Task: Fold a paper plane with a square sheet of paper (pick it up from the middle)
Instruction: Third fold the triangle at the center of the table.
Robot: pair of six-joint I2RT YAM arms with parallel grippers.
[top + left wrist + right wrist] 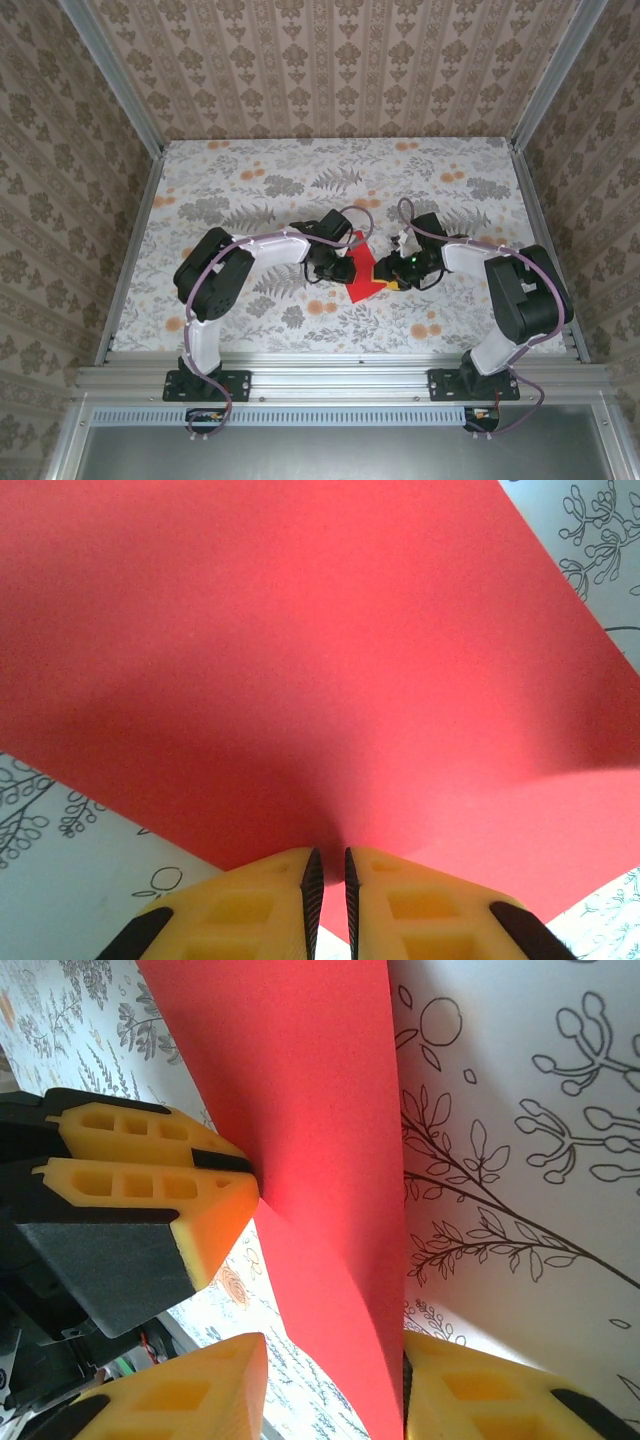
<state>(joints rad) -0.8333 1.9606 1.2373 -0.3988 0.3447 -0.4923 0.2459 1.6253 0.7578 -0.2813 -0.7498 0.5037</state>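
Left claw [329, 880] slightly open at red paper [300, 660] edge; right claw [330, 1365] released, straddling paper.

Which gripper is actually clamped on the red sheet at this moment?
Neither: the left gripper's fingers are still slightly apart at the edge of the red sheet. The right gripper only straddles the sheet, its jaws apart.

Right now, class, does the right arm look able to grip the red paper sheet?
Probably yes: the red paper sheet runs between the open jaws of the right gripper, with nothing blocking it, while the left gripper is slightly open at the sheet close by.
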